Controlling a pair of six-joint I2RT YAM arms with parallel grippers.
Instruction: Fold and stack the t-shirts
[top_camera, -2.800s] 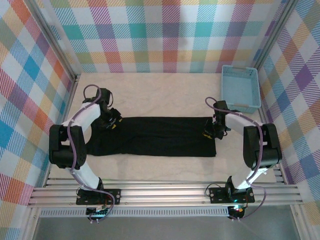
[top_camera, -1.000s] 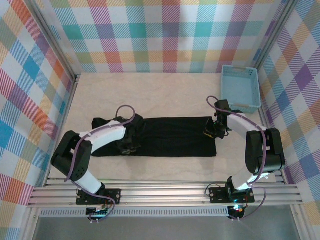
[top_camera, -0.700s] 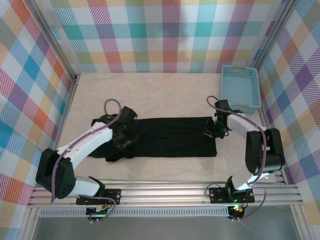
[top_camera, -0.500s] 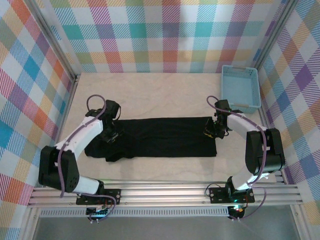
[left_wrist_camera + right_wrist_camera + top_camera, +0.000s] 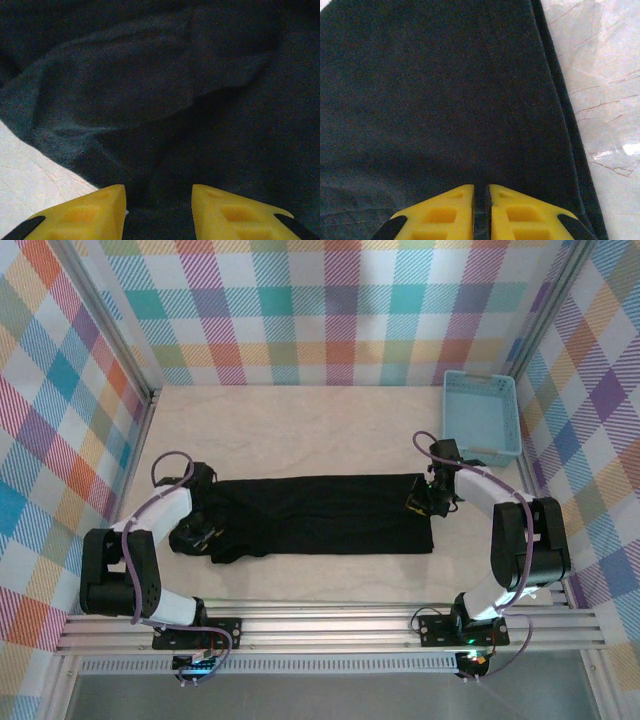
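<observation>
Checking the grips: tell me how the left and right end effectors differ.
The left end effector has its fingers apart; the right end effector has them nearly shut, holding nothing. The left sits over the rumpled left end of the shirt; the right at its flat right edge. Both have yellow fingers.

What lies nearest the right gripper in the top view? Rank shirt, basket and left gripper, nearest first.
1. shirt: directly beneath the right gripper, at the cloth's right end.
2. basket: back right corner, beyond the gripper.
3. left gripper: at the shirt's opposite, left end.
</observation>
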